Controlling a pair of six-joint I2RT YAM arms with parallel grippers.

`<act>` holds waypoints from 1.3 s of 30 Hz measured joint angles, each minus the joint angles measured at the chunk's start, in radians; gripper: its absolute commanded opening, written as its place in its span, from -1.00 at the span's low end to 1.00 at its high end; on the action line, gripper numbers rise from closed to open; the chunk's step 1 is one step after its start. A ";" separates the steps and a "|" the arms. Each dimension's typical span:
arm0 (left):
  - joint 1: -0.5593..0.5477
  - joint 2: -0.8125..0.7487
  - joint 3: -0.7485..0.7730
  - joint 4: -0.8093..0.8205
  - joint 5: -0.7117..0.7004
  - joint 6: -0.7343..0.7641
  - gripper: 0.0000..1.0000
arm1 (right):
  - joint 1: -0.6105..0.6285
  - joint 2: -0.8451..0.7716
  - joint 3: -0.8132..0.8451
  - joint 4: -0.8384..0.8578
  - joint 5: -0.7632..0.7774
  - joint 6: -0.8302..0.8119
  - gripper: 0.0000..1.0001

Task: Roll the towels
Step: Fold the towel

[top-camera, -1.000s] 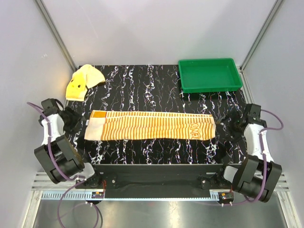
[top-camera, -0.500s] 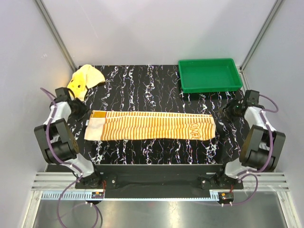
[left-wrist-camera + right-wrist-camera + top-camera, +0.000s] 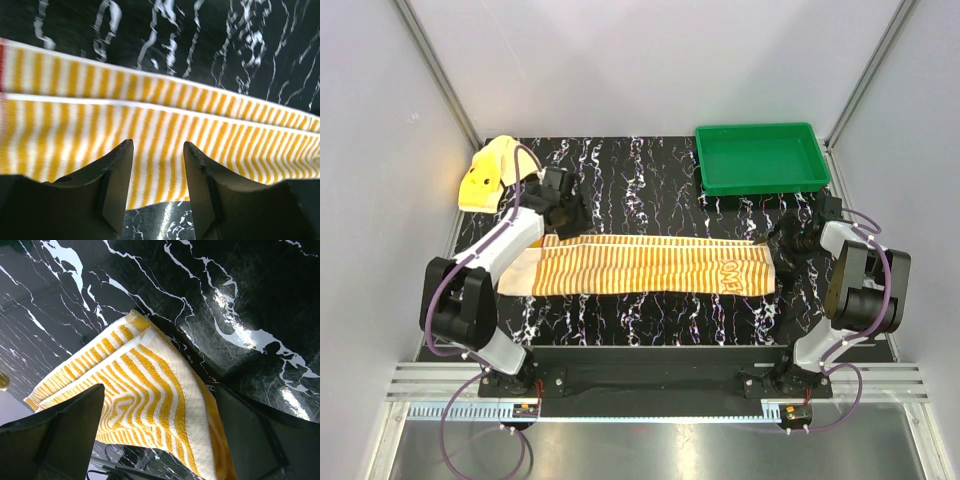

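A: The striped towel (image 3: pixel 640 265) is laid flat on the table (image 3: pixel 650 180), long axis left to right. Its lettered end is found just beside the right gripper (image 3: pixel 798 240), jaws spread wide, nothing grasped.
B: Noted. The left gripper (image 3: pixel 562 208) is poised over the far edge near the plain end, jaws parted, empty. The yellow towel (image 3: pixel 485 175) and green tray (image 3: pixel 760 160) are set at the far corners, so no obstruction is seen.

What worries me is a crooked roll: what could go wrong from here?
The left claw hangs over the striped towel well in from its end, so closing there may bunch the cloth. The right claw, wide open, faces only a corner of the lettered end; pulling that could skew the roll.
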 measured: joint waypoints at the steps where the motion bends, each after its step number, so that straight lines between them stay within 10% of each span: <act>1: -0.021 0.002 -0.008 0.003 0.000 -0.010 -0.01 | 0.000 -0.001 0.000 0.000 0.000 -0.001 0.99; 7: 0.038 0.109 -0.066 0.003 -0.027 -0.035 0.40 | 0.003 -0.047 -0.050 0.000 0.000 -0.012 1.00; 25: 0.139 0.414 0.223 -0.015 -0.056 -0.016 0.36 | 0.050 -0.165 -0.147 -0.036 0.004 -0.010 1.00; 39: 0.148 0.206 0.261 -0.089 -0.044 -0.005 0.43 | 0.146 -0.399 -0.262 -0.159 0.118 0.099 0.82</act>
